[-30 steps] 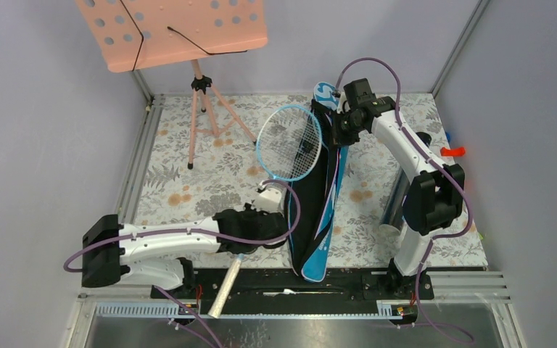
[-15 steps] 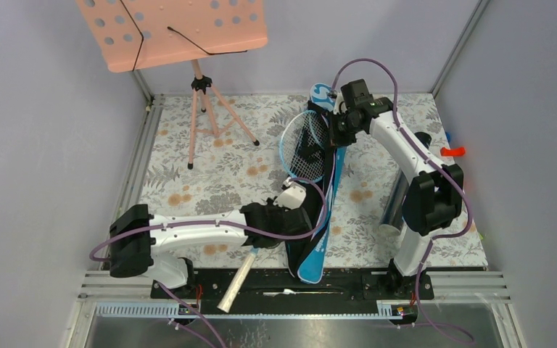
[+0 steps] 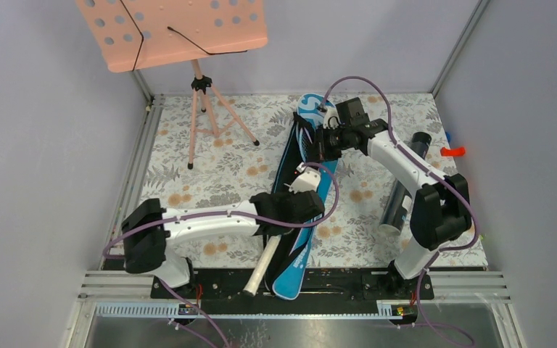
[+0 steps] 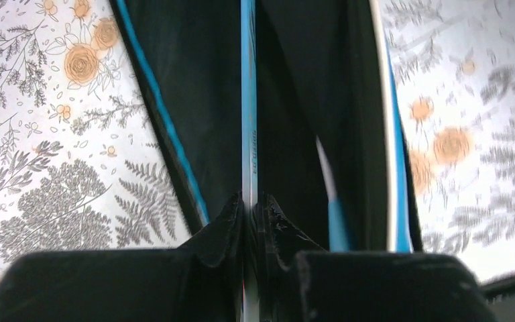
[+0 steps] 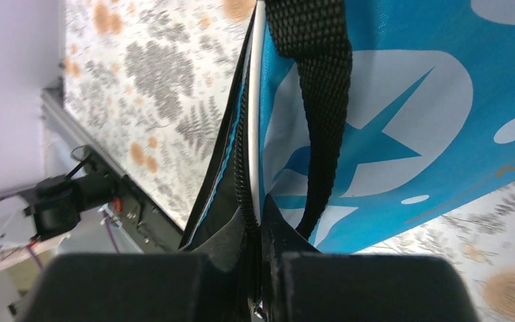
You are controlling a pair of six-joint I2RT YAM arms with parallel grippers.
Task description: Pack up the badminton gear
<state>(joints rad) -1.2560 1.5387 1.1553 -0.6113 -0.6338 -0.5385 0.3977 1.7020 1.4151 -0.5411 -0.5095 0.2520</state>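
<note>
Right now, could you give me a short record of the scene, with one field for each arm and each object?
Left end effector: shut on the thin shaft of the blue racket with cream handle
Right end effector: shut on the zipper edge of the blue racket-shaped fabric bag
Racket: shaft runs into the open bag; head partly in sight; handle sticks out
Dark cylindrical tube: lies right of the bag
Pink perforated music stand: back left, apart

Pink perforated music stand (image 3: 174, 32) on a thin tripod (image 3: 203, 109) at the far left corner, surface (image 3: 217, 170) with grey and orange floral print, small red object (image 3: 452, 151) beside its right edge, metal rails (image 3: 471, 286) along the near side
</note>
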